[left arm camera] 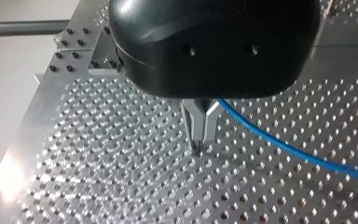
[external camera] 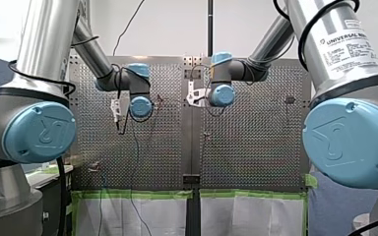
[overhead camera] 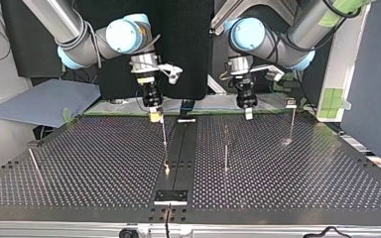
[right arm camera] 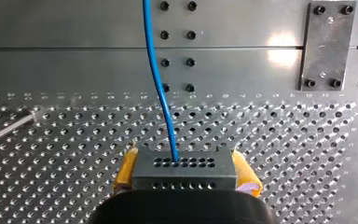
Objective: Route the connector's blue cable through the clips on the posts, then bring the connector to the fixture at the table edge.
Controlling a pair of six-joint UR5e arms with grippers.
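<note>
My right gripper (right arm camera: 185, 179) is shut on a grey connector block (right arm camera: 184, 163), which sits between its yellow pads (right arm camera: 127, 168) just above the perforated table. The blue cable (right arm camera: 161, 88) leaves the connector's face and runs across the bolted middle strip toward the other half of the table. In the top view this gripper (overhead camera: 155, 117) hangs at the far middle. My left gripper (left arm camera: 198, 144) has its metal fingers shut, tips close to the plate. A stretch of blue cable (left arm camera: 284, 144) comes out from behind them. I cannot tell whether it is pinched. In the top view the left gripper (overhead camera: 248, 115) hangs to the right of my right gripper.
Thin posts stand on the table: one at mid-right (overhead camera: 226, 148), one at the far right with a clip on top (overhead camera: 292, 121), and a leaning one at the near left (overhead camera: 34, 166). A small plate (overhead camera: 171, 197) sits at the near edge, also ahead of my right gripper (right arm camera: 326, 44).
</note>
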